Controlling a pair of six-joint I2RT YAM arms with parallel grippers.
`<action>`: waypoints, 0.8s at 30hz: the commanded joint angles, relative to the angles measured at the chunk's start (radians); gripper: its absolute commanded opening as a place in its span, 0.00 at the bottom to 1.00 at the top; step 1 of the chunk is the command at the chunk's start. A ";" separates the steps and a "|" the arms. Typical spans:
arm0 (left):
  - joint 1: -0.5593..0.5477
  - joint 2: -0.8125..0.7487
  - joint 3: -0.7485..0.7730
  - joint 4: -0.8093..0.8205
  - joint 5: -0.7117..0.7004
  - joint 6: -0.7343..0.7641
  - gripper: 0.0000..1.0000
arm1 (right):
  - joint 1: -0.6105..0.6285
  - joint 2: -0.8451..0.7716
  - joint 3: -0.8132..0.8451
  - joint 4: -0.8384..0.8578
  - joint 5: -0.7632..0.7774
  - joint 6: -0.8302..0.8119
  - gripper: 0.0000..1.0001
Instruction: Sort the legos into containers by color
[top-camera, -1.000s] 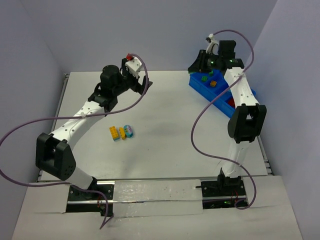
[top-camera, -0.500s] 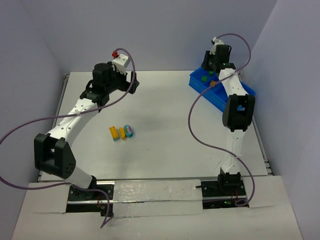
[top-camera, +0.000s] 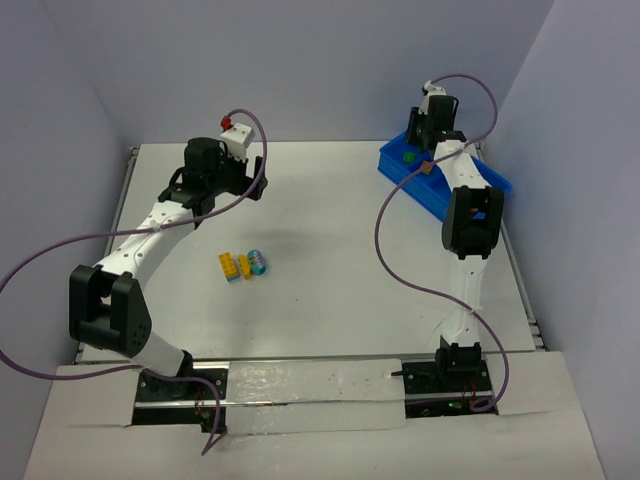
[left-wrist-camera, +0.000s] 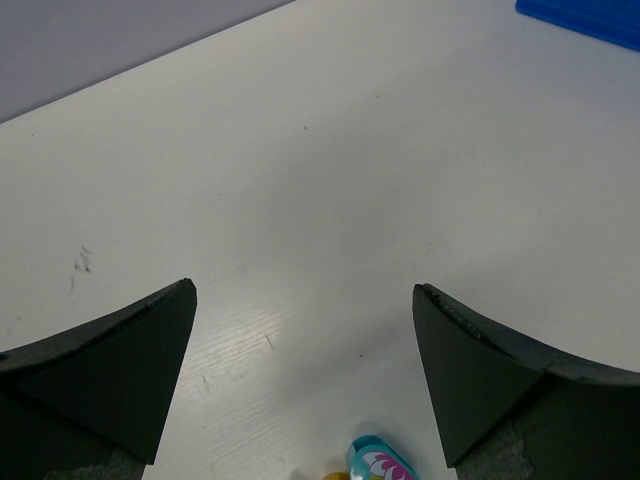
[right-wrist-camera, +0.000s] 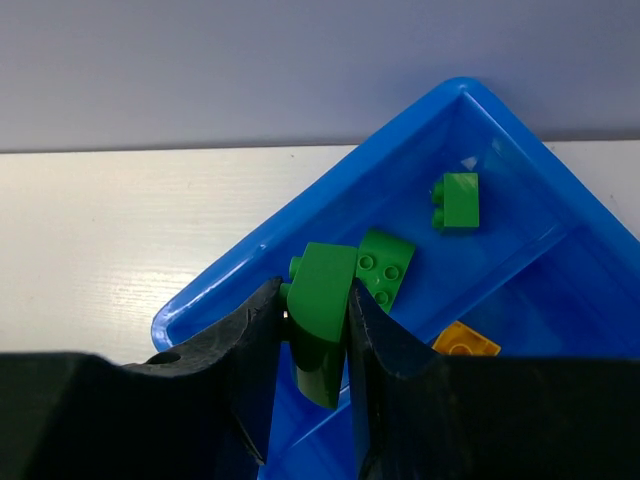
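Observation:
My right gripper (right-wrist-camera: 312, 300) is shut on a green lego (right-wrist-camera: 322, 310) and holds it over the far corner compartment of the blue bin (right-wrist-camera: 250, 262). Two more green legos (right-wrist-camera: 385, 265) lie in that compartment, and an orange one (right-wrist-camera: 465, 343) lies in the compartment beside it. In the top view the right gripper (top-camera: 424, 128) is over the bin's far end (top-camera: 392, 160). A yellow and orange lego pair (top-camera: 236, 266) and a light blue piece (top-camera: 258, 261) lie mid-table. My left gripper (left-wrist-camera: 305, 300) is open and empty above the table, with the light blue piece (left-wrist-camera: 378, 462) just below it.
The bin (top-camera: 495, 185) stands at the far right against the right wall. The back wall is close behind both grippers. Purple cables hang from both arms over the table.
The right gripper has moved down over the bin's far corner with the green lego. The left arm has swung left and slightly to the front, away from the table's middle.

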 joint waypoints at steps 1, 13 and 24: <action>0.034 -0.029 0.004 -0.034 0.057 0.043 0.99 | -0.005 0.002 0.018 0.042 0.025 0.002 0.35; 0.086 -0.084 -0.012 -0.326 0.435 0.434 0.99 | -0.004 -0.055 -0.003 0.001 -0.051 0.016 0.64; 0.095 0.108 0.155 -1.090 0.605 1.479 0.93 | -0.002 -0.305 -0.103 -0.051 -0.143 0.042 1.00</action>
